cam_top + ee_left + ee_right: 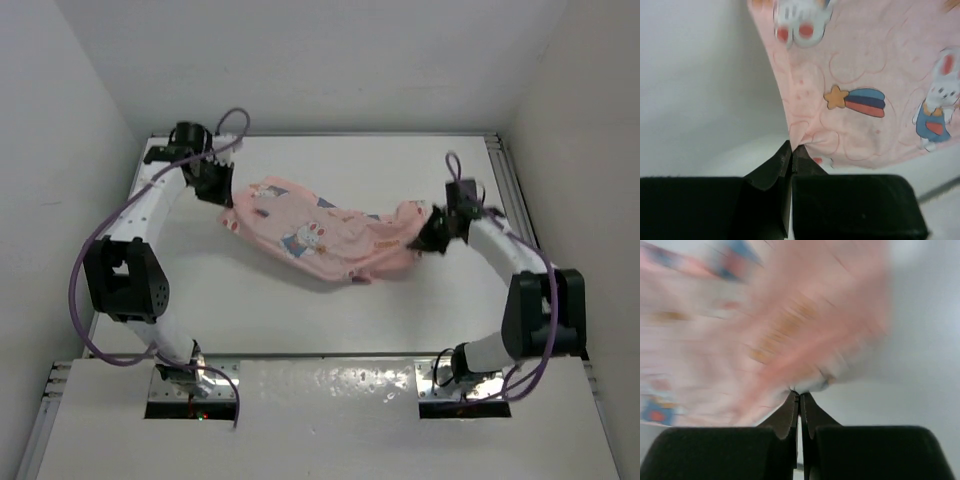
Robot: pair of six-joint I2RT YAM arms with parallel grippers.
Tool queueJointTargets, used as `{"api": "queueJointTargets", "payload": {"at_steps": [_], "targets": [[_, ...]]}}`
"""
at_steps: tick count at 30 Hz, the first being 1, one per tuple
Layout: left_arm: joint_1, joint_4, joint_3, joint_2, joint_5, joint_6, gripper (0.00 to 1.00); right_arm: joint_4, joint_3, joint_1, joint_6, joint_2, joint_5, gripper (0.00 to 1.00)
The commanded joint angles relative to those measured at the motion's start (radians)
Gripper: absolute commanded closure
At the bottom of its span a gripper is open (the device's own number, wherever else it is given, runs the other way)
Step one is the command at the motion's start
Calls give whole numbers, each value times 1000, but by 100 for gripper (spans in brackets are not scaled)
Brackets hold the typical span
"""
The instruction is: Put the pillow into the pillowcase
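The pink bunny-print pillowcase (320, 238) hangs stretched between my two grippers above the white table. My left gripper (222, 196) is shut on its far-left corner; in the left wrist view the gripper (791, 147) pinches a fold of the pink fabric (865, 90). My right gripper (428, 238) is shut on the pillowcase's right end; in the right wrist view the gripper (799, 395) holds the blurred pink cloth (765, 330). The brown patterned pillow is not visible in any view; I cannot tell whether it is inside the pillowcase.
The white table (330, 320) is walled in white on three sides. A metal rail (505, 175) runs along its right edge. The arm bases sit at the near edge.
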Motion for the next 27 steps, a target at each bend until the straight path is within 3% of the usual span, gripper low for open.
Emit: {"api": "queueJointTargets", "payload": {"at_steps": [1, 2, 3, 5, 6, 8, 10, 11, 12, 14, 16, 17, 20, 22, 23, 27], "targets": [[19, 36, 302, 98, 43, -39, 100, 84, 442, -21, -7, 149, -72, 100], [19, 27, 388, 150, 53, -51, 100, 68, 562, -24, -5, 206, -75, 100], [19, 15, 606, 196, 67, -88, 100, 47, 812, -24, 5, 325, -63, 100], [19, -22, 851, 371, 75, -129, 100, -14, 1049, -24, 25, 436, -42, 100], [19, -22, 1062, 414, 63, -181, 100, -33, 1274, -26, 54, 485, -29, 100], [21, 99, 1122, 442, 46, -224, 100, -41, 1429, -32, 94, 589, 10, 100], [30, 270, 940, 371, -3, -275, 100, 54, 1474, -55, 162, 595, 33, 100], [31, 439, 871, 282, -15, -275, 100, 112, 1433, -55, 183, 552, 38, 100], [33, 471, 852, 269, -28, -275, 100, 169, 1319, -102, 211, 519, 37, 100], [33, 400, 944, 312, 1, -275, 100, 228, 1237, -112, 191, 437, 38, 100], [33, 389, 865, 292, 57, -275, 100, 193, 1134, -109, 118, 394, 46, 100], [33, 396, 793, 239, 64, -265, 100, 197, 1070, -106, 94, 330, 49, 100], [31, 364, 378, 142, 100, -186, 100, 258, 643, -95, 61, 206, 44, 100], [33, 309, 228, 110, 113, -113, 100, 287, 465, -97, 60, 166, 44, 100], [31, 297, 82, 105, 107, -66, 100, 286, 311, -97, 48, 133, 59, 100], [93, 275, -221, 112, 29, -5, 100, 281, -8, -100, 18, 100, 97, 100]]}}
